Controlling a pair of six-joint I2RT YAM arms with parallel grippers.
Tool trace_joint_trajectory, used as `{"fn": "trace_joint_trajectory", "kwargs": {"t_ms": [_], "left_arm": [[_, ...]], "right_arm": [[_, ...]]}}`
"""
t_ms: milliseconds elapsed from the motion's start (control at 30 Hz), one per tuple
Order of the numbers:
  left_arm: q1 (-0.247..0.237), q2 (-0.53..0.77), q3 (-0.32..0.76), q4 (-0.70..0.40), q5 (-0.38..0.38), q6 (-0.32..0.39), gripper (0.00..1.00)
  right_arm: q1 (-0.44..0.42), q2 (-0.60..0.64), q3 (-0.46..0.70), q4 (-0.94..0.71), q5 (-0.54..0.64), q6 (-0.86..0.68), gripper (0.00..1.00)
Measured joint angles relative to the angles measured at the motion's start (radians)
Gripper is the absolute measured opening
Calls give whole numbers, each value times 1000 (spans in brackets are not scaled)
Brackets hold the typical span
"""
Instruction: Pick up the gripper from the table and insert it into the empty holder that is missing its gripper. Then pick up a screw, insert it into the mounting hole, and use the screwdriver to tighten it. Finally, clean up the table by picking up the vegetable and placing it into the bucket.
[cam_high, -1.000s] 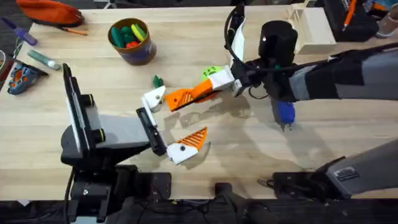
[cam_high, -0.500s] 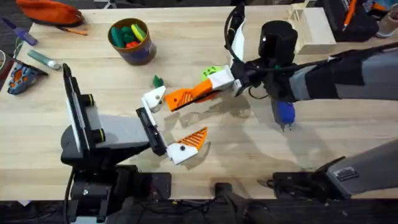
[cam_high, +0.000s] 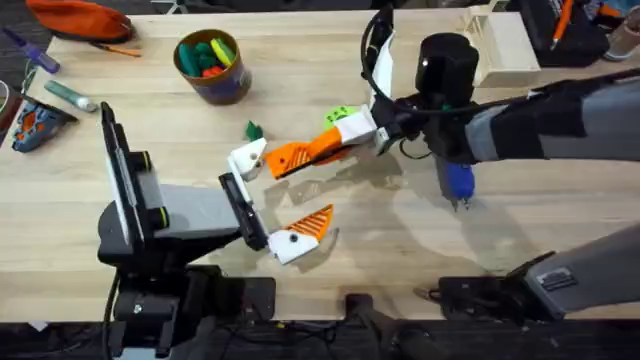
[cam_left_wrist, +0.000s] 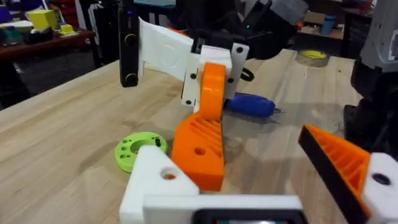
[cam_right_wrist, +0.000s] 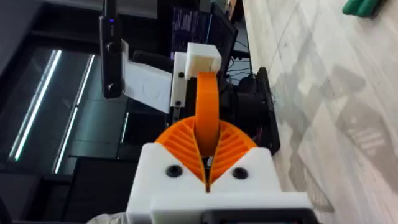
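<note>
The right pincer (cam_high: 322, 146) is clamped on the gripper (cam_high: 291, 157), the small orange wedge, and holds it against the empty holder (cam_high: 247, 158), the white mount on the far finger of the left pincer (cam_high: 272, 200). The left pincer stands open and holds nothing. The gripper looks light, stiff and smooth, so I judge it can slip or turn between the pads; the best hold is on its two flat sides, near the thick end, leaving the mounting hole free. The screwdriver (cam_high: 457, 183) lies on the tabletop (cam_high: 320, 80) at the right. The vegetable (cam_high: 254, 130) lies just beyond the holder, and the bucket (cam_high: 212, 66) stands farther at the left.
</note>
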Motion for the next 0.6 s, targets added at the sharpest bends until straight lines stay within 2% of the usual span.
{"fn": "trace_joint_trajectory", "kwargs": {"t_ms": [600], "left_arm": [[0,0,0,0,0,0,985]], "right_arm": [[2,-3,0,29,0,24,11]]}}
